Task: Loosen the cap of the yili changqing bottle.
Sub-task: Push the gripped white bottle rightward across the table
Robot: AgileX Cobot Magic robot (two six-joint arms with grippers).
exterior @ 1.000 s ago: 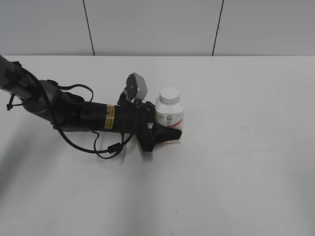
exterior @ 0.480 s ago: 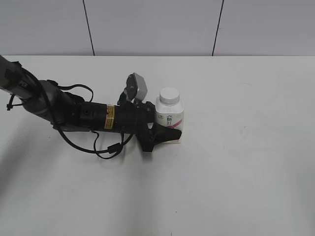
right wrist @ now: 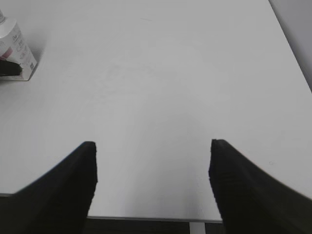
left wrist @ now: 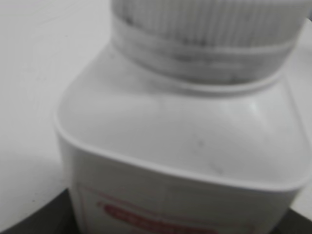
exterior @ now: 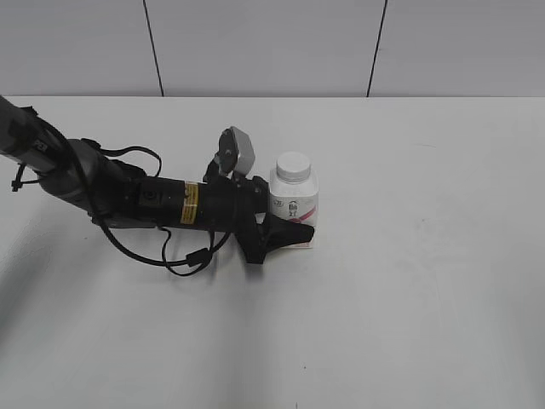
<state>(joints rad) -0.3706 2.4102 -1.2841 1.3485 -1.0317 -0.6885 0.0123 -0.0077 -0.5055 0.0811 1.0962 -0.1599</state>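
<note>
Left gripper (exterior: 285,228) clamps the upright yili changqing bottle (exterior: 295,210) mid-table, while the right gripper (right wrist: 152,168), spread wide and empty, sits well to the bottle's near right, its cap (exterior: 293,165) untouched.

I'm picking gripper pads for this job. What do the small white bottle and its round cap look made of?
The squarish white bottle looks like moulded plastic: smooth, slightly glossy, opaque, with rounded shoulders and a printed pink-red label.

The round white cap also looks like plastic; the left wrist view shows fine vertical ribs on its rim. Its flat top looks matte. Neither can be confirmed by sight alone.
</note>
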